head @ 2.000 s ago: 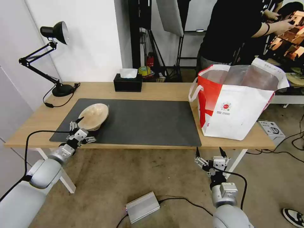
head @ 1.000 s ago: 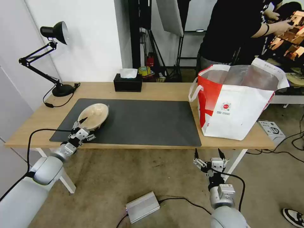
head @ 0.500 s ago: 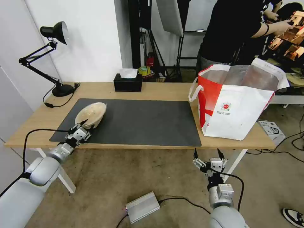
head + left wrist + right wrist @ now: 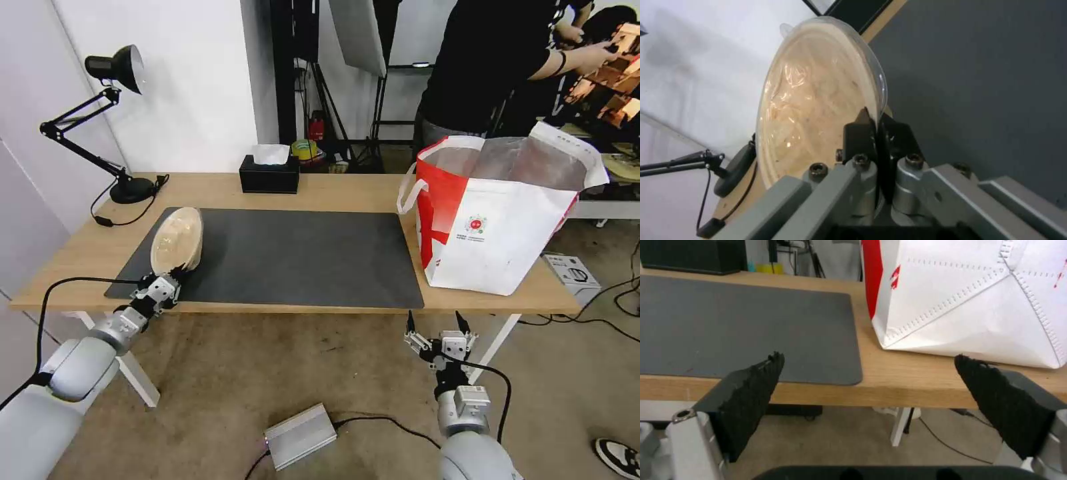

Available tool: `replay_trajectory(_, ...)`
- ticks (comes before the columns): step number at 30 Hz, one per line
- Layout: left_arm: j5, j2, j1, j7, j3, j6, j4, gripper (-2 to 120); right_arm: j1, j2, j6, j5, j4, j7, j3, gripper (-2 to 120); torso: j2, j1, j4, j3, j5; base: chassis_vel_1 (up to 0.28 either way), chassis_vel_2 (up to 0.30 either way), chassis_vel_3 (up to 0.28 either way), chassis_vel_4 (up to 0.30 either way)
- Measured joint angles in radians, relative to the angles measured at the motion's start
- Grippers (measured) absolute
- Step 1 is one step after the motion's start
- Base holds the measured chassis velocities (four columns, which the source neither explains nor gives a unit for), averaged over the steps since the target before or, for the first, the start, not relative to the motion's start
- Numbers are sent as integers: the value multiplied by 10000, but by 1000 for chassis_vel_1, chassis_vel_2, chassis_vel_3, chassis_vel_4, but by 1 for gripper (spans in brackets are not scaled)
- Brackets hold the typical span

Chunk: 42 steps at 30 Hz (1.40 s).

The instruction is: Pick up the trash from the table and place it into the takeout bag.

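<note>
Beige bowl, rim pinched by left claw, tilts over mat's left edge.

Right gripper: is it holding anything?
No. The right gripper hangs open and empty below the table edge, near the takeout bag.

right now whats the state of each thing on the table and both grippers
beige bowl: tipped up on edge, rim pinched, clear film over it
left gripper: shut on the bowl's rim
right gripper: open, empty, below the table edge
takeout bag: upright, mouth open
tissue box: tissue sticking up
desk lamp: unlit
</note>
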Motion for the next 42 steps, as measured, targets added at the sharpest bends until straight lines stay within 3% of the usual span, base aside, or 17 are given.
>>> replay_trajectory(11,-150,6,-27,71,-23,-11,-70,0,1,49,0,-32,29,6,0,98,-1,1,0,0,-1,0,0,0,0)
replay_trajectory(24,-180,324,219,307,-616,-203,-1315,0,87,61,0,-45,123,13,-64,97,-2,2,0,0,1,0,0,0,0)
replay_trajectory(34,-116,393,280,319,-722,-354,-1743,0,64,59,-1,-78,148,18,-80,97,-3,2,0,0,0,0,0,0,0)
replay_trajectory(42,-426,1061,-801,310,-131,-478,-1878,0,224,35,-79,-82,239,17,-197,97,-2,2,1,0,1,0,0,0,0)
